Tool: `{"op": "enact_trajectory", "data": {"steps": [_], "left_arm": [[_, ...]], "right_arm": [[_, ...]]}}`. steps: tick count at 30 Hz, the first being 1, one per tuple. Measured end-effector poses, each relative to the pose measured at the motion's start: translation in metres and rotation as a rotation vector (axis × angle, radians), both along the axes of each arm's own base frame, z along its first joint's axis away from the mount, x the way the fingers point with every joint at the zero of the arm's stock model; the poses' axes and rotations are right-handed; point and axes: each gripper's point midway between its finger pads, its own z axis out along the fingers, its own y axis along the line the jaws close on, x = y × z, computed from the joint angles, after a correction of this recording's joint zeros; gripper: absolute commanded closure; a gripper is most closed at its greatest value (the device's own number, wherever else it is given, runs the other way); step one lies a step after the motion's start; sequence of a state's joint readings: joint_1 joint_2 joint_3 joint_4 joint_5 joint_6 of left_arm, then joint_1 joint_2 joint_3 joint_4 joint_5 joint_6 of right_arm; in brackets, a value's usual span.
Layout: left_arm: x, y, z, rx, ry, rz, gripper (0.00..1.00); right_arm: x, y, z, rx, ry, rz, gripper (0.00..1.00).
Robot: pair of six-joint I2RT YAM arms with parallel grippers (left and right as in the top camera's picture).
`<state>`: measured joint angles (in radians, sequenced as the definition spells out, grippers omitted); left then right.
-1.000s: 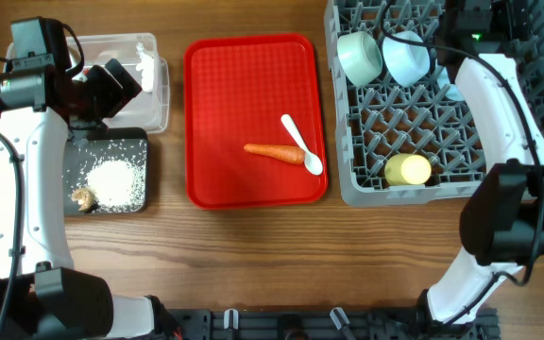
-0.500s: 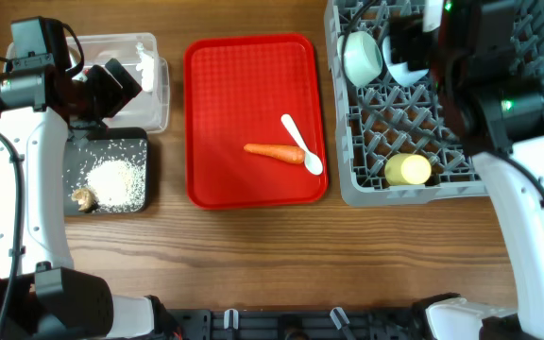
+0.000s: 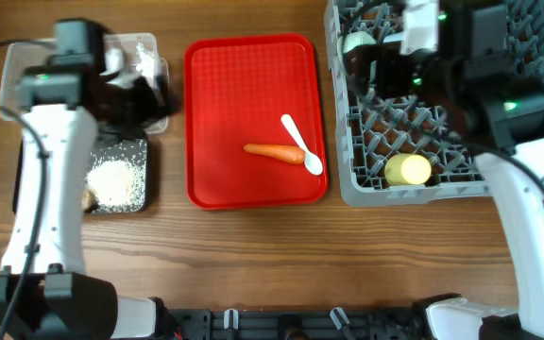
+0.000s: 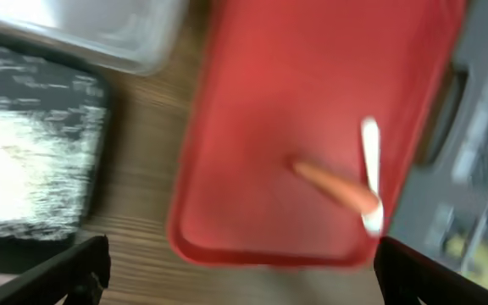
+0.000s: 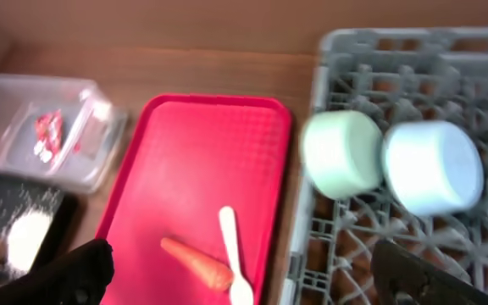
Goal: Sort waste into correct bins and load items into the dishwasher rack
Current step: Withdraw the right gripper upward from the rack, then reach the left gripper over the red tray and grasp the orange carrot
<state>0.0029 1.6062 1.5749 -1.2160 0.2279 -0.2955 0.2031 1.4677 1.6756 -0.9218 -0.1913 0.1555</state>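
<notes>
An orange carrot (image 3: 274, 151) (image 4: 333, 186) (image 5: 197, 261) and a white spoon (image 3: 302, 146) (image 5: 234, 254) lie touching on the red tray (image 3: 225, 94). My left gripper (image 3: 146, 99) (image 4: 244, 284) hangs open and empty between the clear tub (image 3: 144, 52) and the red tray. Over the grey rack (image 3: 414, 142), my right gripper (image 3: 378, 64) (image 5: 244, 288) is open and empty, above its back left corner. Inside the rack are a pale-green bowl (image 5: 341, 154), a light-blue bowl (image 5: 435, 165) and a yellow cup (image 3: 407, 170). The tub holds a red wrapper (image 5: 49, 131).
The black tray (image 3: 130, 194) (image 4: 24, 152) at the left holds white rice grains (image 3: 113, 179) and a brown scrap (image 3: 87, 199). My right arm hides most of both bowls from overhead. Bare wood runs along the table's front edge.
My left arm has swung right from the tub toward the red tray. My right arm has shifted left over the rack's back left corner, covering the bowls. Both grippers stay open.
</notes>
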Motion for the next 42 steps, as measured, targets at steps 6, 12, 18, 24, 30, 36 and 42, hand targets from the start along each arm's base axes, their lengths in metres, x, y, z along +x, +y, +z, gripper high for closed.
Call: {"op": "enact_trajectory", "data": {"steps": [6, 12, 18, 24, 30, 36, 42], "left_arm": [[-0.015, -0.086, 0.001, -0.002, -0.005, -0.179, 0.08], [-0.015, -0.142, -0.02, -0.031, 0.056, -0.023, 0.05], [-0.015, -0.181, -0.093, -0.016, 0.242, 0.109, 0.15], [-0.014, -0.179, -0.159, -0.016, 0.433, 0.223, 0.2], [-0.002, -0.169, -0.179, -0.047, 0.472, 0.295, 0.17], [-0.003, -0.171, -0.194, -0.048, 0.508, 0.321, 0.43], [-0.004, -0.171, -0.196, -0.049, 0.518, 0.328, 0.47]], "right_arm": [[0.005, -0.078, -0.009, 0.07, 0.081, -0.268, 0.0], [-0.005, -0.107, -0.019, 0.089, 0.147, -0.366, 0.0], [-0.01, -0.106, -0.022, 0.091, 0.17, -0.372, 0.0], [-0.011, -0.106, -0.022, 0.091, 0.174, -0.373, 0.0], [-0.012, -0.109, -0.024, 0.079, 0.181, -0.384, 0.0], [-0.012, -0.11, -0.024, 0.075, 0.18, -0.386, 0.0], [-0.012, -0.11, -0.024, 0.073, 0.18, -0.389, 0.0]]}}
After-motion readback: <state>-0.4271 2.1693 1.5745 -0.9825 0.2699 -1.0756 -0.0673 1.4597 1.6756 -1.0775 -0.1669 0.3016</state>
